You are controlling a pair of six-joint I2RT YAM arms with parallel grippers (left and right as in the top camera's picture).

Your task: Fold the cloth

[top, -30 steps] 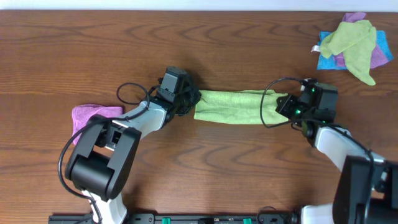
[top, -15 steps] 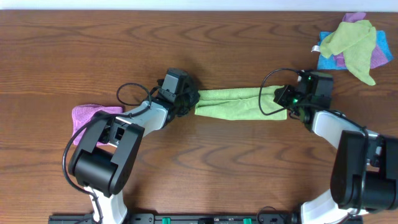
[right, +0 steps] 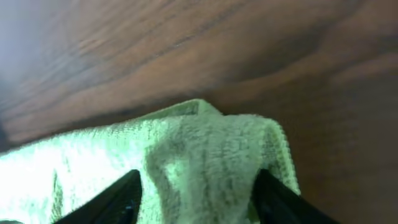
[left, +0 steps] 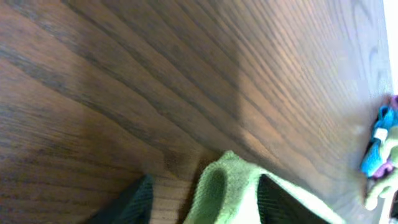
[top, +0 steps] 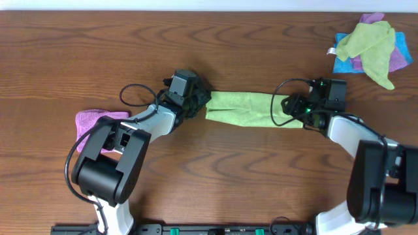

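Note:
A green cloth (top: pixel 251 109) lies folded into a long narrow strip across the middle of the table. My left gripper (top: pixel 200 104) is at its left end, low over the wood. In the left wrist view the gripper (left: pixel 205 185) stands open, and a rounded fold of the cloth (left: pixel 227 186) lies loose between the dark fingers (left: pixel 134 202). My right gripper (top: pixel 294 108) is at the strip's right end. In the right wrist view that gripper (right: pixel 198 180) is open, with the cloth's corner (right: pixel 205 149) spread flat between its fingers (right: pixel 118 199).
A folded pink cloth (top: pixel 96 121) lies at the left, beside the left arm's base. A loose pile of green, blue and purple cloths (top: pixel 372 44) sits at the far right corner. Black cables loop off both wrists.
Both grippers were shut on the cloth's ends and now stand open. The cloth's ends have come free and rest on the table. The arms have shifted slightly.

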